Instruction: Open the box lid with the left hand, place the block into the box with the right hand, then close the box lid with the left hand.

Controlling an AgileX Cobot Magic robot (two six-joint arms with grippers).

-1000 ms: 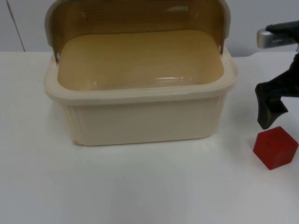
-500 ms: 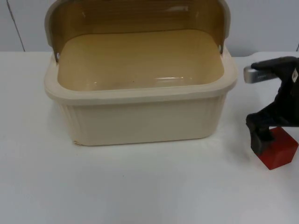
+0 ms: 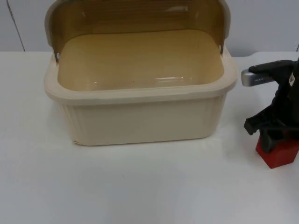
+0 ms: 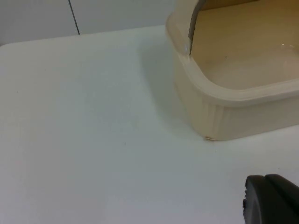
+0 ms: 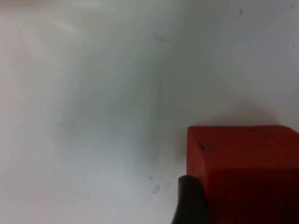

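The cream box (image 3: 140, 116) stands in the middle of the table with its brown translucent lid (image 3: 135, 16) swung up at the back, and its inside is bare. The red block (image 3: 280, 155) lies on the table to the box's right. My right gripper (image 3: 273, 133) is down over the block, closed on it, with its fingers astride it. In the right wrist view one black fingertip (image 5: 189, 200) stands against the side of the block (image 5: 243, 172). My left gripper (image 4: 271, 200) waits off to the left of the box (image 4: 233, 98), above bare table.
White table top (image 3: 140, 186) stretches in front of the box and to its left. The grey partition wall (image 3: 261, 23) closes the far side behind the raised lid.
My right gripper has come down and slightly left from above the block until its fingers sit around it. The box, lid and block have stayed in place.
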